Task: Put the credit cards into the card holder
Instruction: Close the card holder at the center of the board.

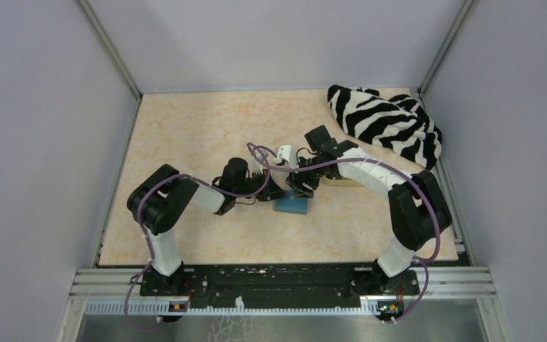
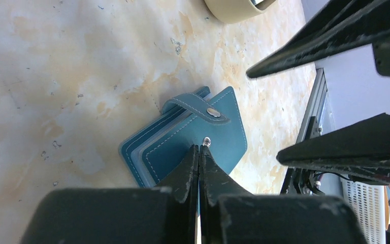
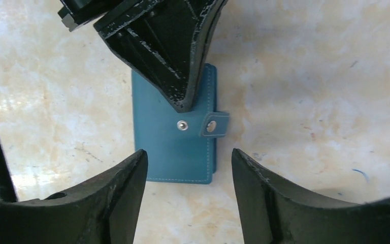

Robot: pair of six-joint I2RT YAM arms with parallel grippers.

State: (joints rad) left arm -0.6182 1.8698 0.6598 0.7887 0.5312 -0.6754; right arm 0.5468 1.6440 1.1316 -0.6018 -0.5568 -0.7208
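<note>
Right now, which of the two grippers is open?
The right gripper: its fingers stand apart over the teal card holder. The left gripper has its fingers pressed together, tips at the holder's cover.

Bright, even diffuse light; soft faint shadows; close foreground slightly blurred.

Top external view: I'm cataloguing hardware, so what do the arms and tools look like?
The left arm and right arm have white links, black joints and looping purple cables. The left tool and right tool have black tapering fingers, scuffed pale.
</note>
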